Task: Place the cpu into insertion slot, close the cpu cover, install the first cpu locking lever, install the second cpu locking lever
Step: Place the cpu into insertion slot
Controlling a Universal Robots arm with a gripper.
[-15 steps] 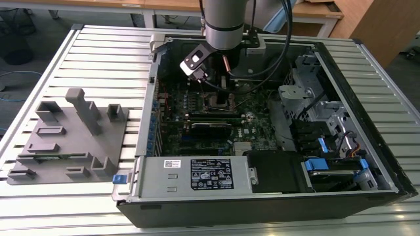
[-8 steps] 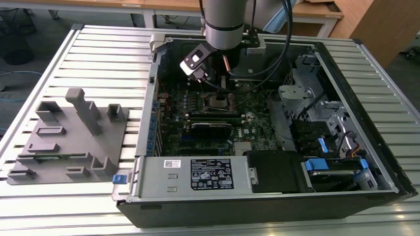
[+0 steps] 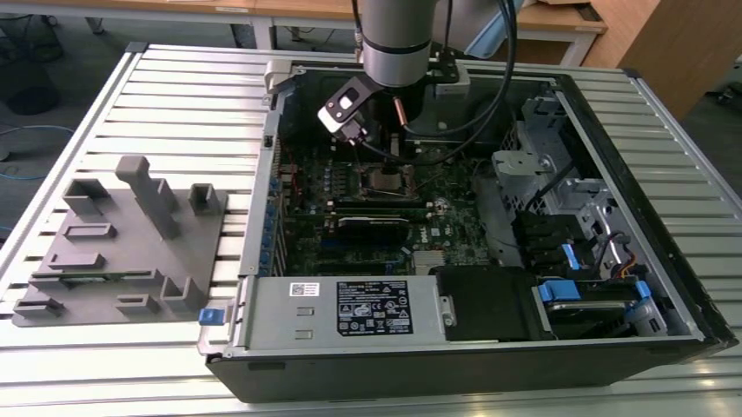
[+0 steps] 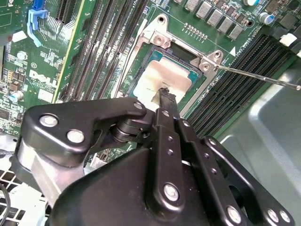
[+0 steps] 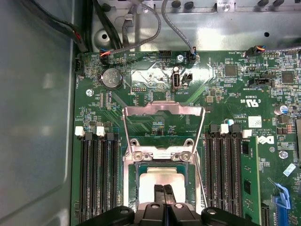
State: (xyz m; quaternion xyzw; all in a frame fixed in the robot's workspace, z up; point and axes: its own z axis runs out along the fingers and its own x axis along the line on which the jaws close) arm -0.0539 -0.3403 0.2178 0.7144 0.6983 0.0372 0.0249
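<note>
Open room is lying straight above the chip [image 5: 162, 178], where the gripper [image 5: 164, 189], fingers pressed together, is coming in. The cover [image 5: 163, 111] is standing swung open beyond it, blocking that side. Low memory slots [image 5: 96, 179] are flanking the chip on both sides, and a thin lever rod [image 4: 263, 77] is sticking out over one bank. The grey case wall [image 5: 37, 117] is closing off one flank. In the exterior view, black cables [image 3: 509, 43] are hanging across the case.

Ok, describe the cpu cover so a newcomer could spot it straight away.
Inside the open computer case, find the green motherboard. Between its two banks of long black memory slots sits the insertion slot holding the cpu. The cpu cover is the thin silvery frame swung open from that slot's edge, green board showing through its cut-out centre.
</note>
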